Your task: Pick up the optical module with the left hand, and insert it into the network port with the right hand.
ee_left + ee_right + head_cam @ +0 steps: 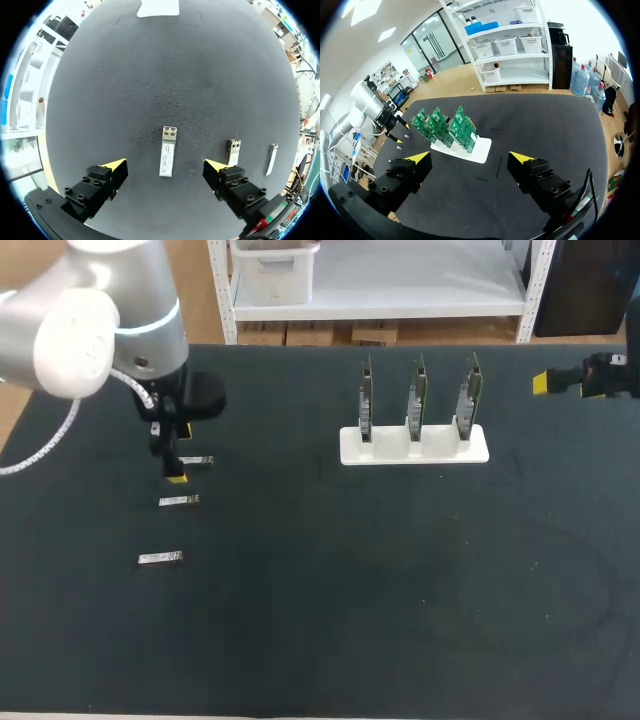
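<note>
- The left gripper (pixel 165 165) hangs low over the left part of the table (pixel 320 620), fingers spread wide and grasping nothing.
- One optical module (pixel 167 151) lies flat on the table between the yellow fingertips (pixel 116 165), clear of both.
- A second module (pixel 233 150) lies just beyond one finger, and a third module (pixel 271 159) lies further out on the same side. The three form a slanting row, each apart from the next.
- Three green circuit boards (pixel 415 395) stand upright side by side in a white holder (pixel 413 447), right of the table's middle and well apart from the modules. Their ports are too small to make out.
- The right gripper (pixel 470 157) hovers at the table's far right edge, released and empty, pointing towards the boards.
</note>
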`<action>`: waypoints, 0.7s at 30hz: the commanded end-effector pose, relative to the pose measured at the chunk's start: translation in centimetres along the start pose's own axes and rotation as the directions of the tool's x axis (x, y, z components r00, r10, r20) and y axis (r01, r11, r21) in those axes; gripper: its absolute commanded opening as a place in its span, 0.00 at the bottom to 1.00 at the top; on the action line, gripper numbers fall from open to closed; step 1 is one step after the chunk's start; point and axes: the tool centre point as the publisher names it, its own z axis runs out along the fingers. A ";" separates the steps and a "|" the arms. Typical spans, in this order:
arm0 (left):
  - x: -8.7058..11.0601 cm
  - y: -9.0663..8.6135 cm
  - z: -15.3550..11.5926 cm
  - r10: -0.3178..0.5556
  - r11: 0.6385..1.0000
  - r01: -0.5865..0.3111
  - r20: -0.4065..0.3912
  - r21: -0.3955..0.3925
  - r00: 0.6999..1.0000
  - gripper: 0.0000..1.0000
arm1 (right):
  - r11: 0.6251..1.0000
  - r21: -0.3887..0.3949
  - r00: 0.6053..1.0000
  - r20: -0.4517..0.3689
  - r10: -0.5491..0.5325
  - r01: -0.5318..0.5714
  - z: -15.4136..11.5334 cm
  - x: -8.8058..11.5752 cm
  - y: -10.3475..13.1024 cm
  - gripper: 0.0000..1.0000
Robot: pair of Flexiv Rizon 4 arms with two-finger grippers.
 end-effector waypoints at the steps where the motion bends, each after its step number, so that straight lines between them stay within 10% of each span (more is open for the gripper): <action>1: 0.0 0.1 0.4 -0.001 1.000 0.001 -0.005 0.001 1.000 1.00 | 1.000 0.003 1.000 0.001 0.001 -0.001 0.0 0.0 0.1 1.00; 5: 0.1 0.1 0.6 -0.010 1.000 0.010 -0.006 0.002 1.000 1.00 | 1.000 0.003 1.000 0.001 0.001 -0.001 0.0 0.0 0.1 1.00; 6: 0.1 0.1 0.6 -0.011 1.000 0.011 -0.006 0.003 1.000 0.88 | 1.000 0.003 1.000 0.001 0.001 -0.001 0.0 0.0 0.1 1.00; 7: 0.1 0.2 0.7 -0.013 1.000 0.013 -0.007 0.004 1.000 0.49 | 1.000 0.003 1.000 0.001 0.001 -0.001 0.0 0.0 0.1 1.00; 11: 0.1 0.2 0.9 -0.019 1.000 0.019 -0.008 0.002 1.000 0.00 | 1.000 0.003 1.000 0.001 0.001 -0.001 0.0 0.0 0.1 1.00; 21: 0.2 0.3 1.1 -0.038 0.999 0.038 -0.002 0.009 0.999 0.00 | 1.000 0.003 1.000 0.001 0.001 -0.001 0.0 0.0 0.1 1.00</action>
